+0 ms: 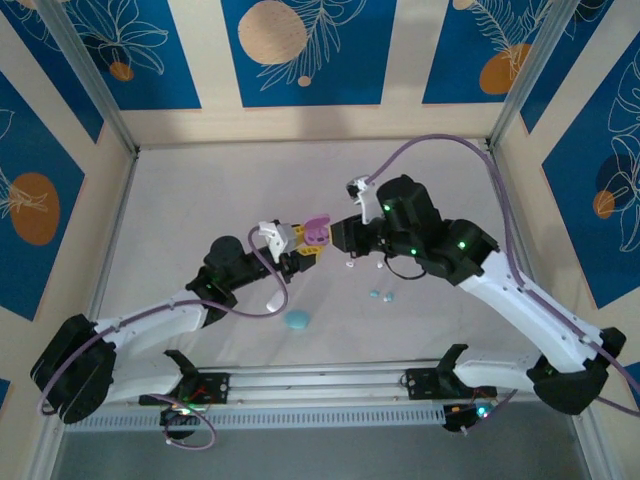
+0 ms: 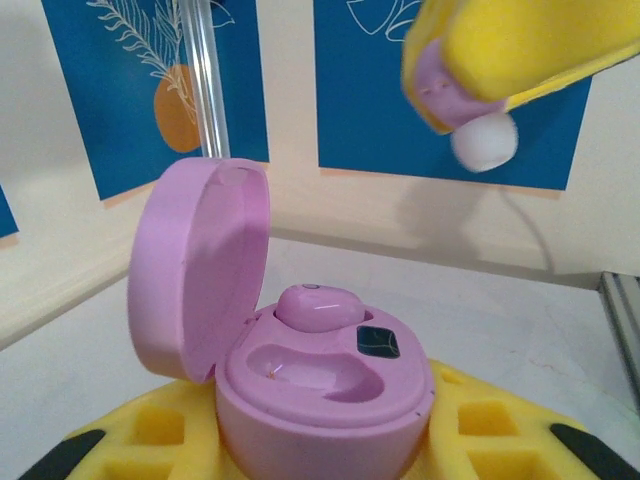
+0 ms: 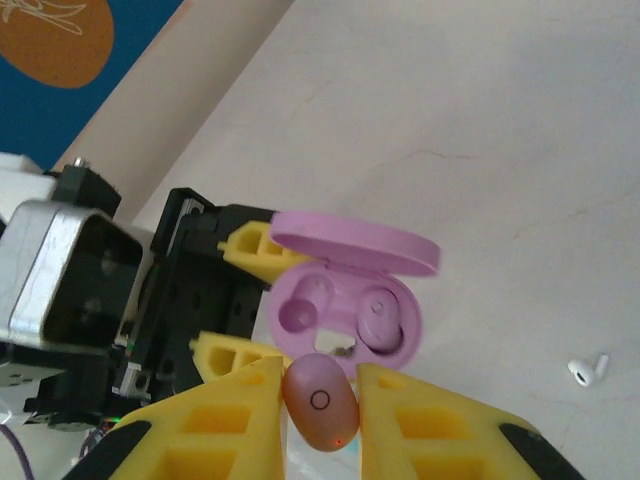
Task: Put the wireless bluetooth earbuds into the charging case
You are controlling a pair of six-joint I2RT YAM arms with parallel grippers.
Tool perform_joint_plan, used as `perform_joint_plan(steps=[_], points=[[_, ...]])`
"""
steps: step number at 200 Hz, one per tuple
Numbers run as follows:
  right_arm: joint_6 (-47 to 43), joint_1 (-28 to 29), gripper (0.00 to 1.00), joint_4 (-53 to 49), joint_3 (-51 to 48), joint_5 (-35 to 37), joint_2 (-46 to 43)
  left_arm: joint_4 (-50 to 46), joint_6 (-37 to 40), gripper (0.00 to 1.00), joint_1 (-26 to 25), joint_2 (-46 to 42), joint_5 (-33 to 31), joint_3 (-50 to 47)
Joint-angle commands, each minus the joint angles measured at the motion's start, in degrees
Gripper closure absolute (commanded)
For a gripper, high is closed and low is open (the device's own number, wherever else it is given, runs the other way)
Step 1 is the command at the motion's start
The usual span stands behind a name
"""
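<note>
Pink earbud [image 3: 320, 405] sits pinched between the yellow pads [image 3: 230, 420] of my right hand [image 3: 320, 380], which is closed tight on it, near the pink case [image 3: 345, 315] but not touching. My left hand [image 2: 320, 440] is clamped round that case's base, lid open. One socket holds the other pink bud [image 2: 318, 305]; the socket beside it is bare. Two white earbuds lie on the counter [image 1: 200, 200]

Case [image 2: 325, 400] sits between left tool's [image 1: 305, 246] fingers, lid up. One earbud [image 2: 318, 308] seated inside. Right tool [image 1: 340, 236], just above case, pinches second earbud [image 3: 320, 402].
</note>
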Motion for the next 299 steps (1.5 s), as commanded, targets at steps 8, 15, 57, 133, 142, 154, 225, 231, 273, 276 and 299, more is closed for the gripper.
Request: perform_joint_plan(steps=[8, 15, 57, 133, 142, 154, 225, 231, 273, 276, 299], points=[[-2.1, 2.0, 0.78, 0.6, 2.6, 4.7, 3.2, 4.6, 2.6, 0.65, -1.2, 0.2, -2.8, 2.2], [-2.1, 2.2, 0.78, 0.6, 3.2, 4.9, 3.9, 4.6, 2.6, 0.65, -1.2, 0.2, -3.0, 2.2], [-1.5, 3.5, 0.78, 1.7, 4.5, 5.0, 6.3, 3.9, 3.2, 0.65, -2.1, 0.0, -4.9, 2.3], [-0.3, 4.6, 0.78, -1.2, 6.7, 8.3, 9.1, 3.7, 4.1, 0.65, -3.4, 0.4, -7.9, 3.4], [-0.2, 4.8, 0.78, -1.6, 6.9, 8.2, 9.5, 3.5, 4.3, 0.65, -3.6, 0.4, -8.3, 3.5], [0.4, 4.9, 0.78, -1.4, 6.9, 8.2, 9.5, 3.4, 4.6, 0.65, -3.7, 0.5, -8.6, 3.6], [1.6, 6.1, 0.76, -4.5, 7.7, 9.1, 10.1, 4.3, 4.7, 0.65, -4.1, 0.7, -11.6, 3.6], [1.6, 6.2, 0.75, -4.8, 7.9, 8.9, 10.2, 4.4, 4.6, 0.65, -4.1, 0.7, -11.6, 3.6], [1.3, 6.1, 0.71, -4.7, 8.6, 7.7, 10.2, 4.4, 4.5, 0.65, -4.1, 1.0, -10.8, 3.8], [1.3, 6.0, 0.71, -4.8, 8.7, 7.6, 10.2, 4.4, 4.5, 0.65, -4.1, 1.0, -10.8, 3.9], [1.3, 6.1, 0.7, -4.5, 9.0, 7.2, 9.8, 4.4, 4.4, 0.65, -4.1, 0.9, -10.6, 3.9]])
